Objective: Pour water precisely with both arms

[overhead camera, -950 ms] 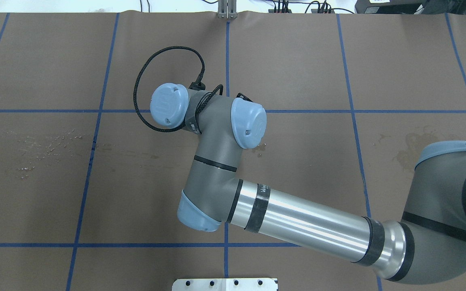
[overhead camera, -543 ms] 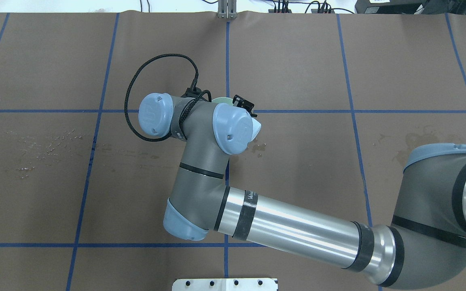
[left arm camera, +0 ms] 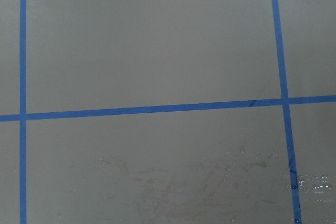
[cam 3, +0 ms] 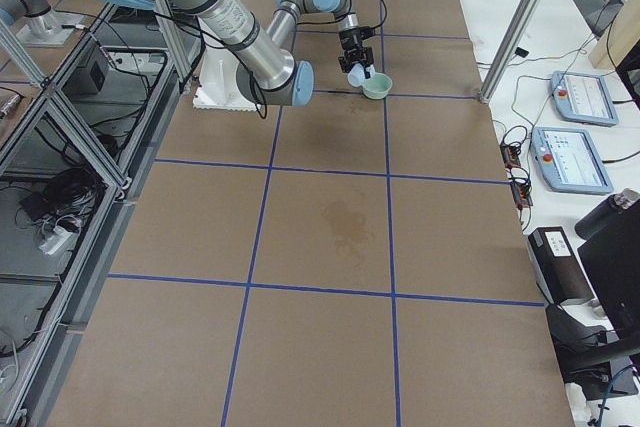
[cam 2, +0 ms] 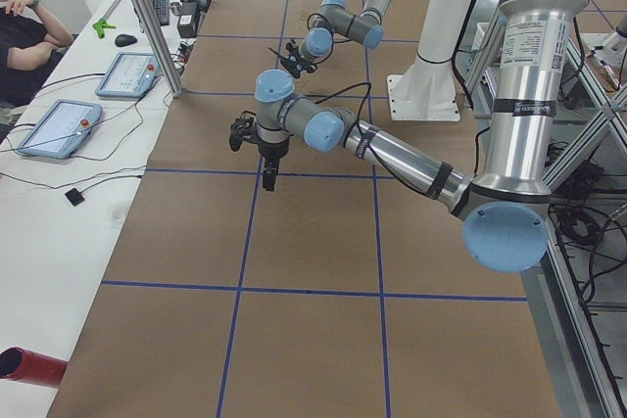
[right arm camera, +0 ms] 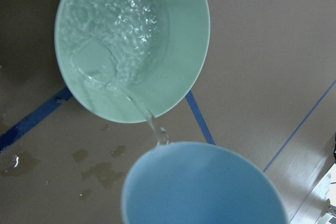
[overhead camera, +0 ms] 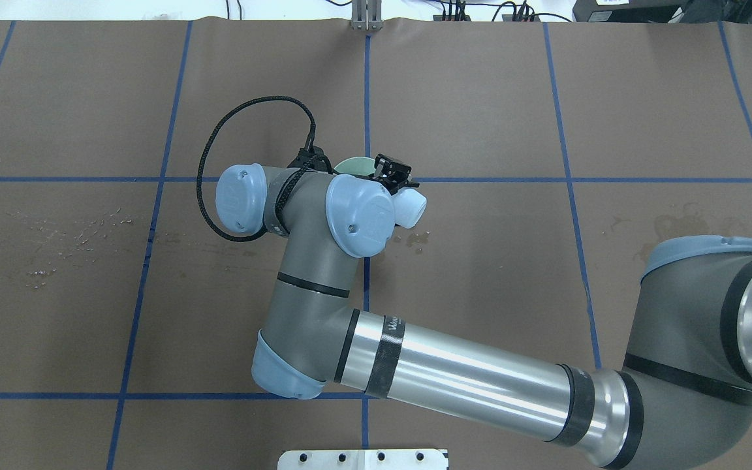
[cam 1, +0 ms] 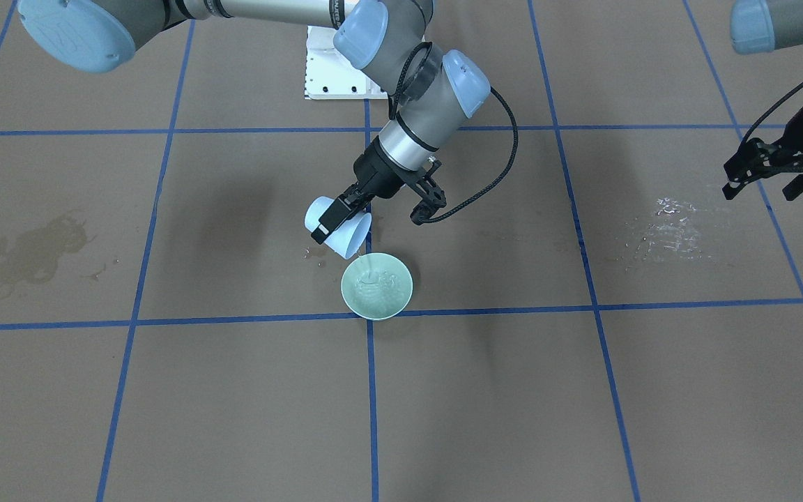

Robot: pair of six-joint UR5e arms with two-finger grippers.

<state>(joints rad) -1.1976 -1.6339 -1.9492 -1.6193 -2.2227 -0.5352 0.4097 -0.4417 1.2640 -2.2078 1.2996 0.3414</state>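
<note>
Right gripper (cam 1: 329, 224): clamped on the tipped pale-blue cup (cam 1: 350, 238).
Cup to bowl: the lip hangs over the robot-side rim of the green bowl (cam 1: 397, 298), and the cup's axis slants down into it.
Water (right arm camera: 149, 119): a thin stream lands inside the bowl.
Right arm: reaches to table centre with the wrist rolled.
Left gripper (cam 1: 764, 178): spread, empty, well apart.

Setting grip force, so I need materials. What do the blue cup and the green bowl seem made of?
Blue cup: probably plastic, matte; flat even colour, thin rim, no glare. Green bowl: glossy, smooth, soft sheen on its wall; glazed ceramic or shiny plastic, cannot tell which.
</note>
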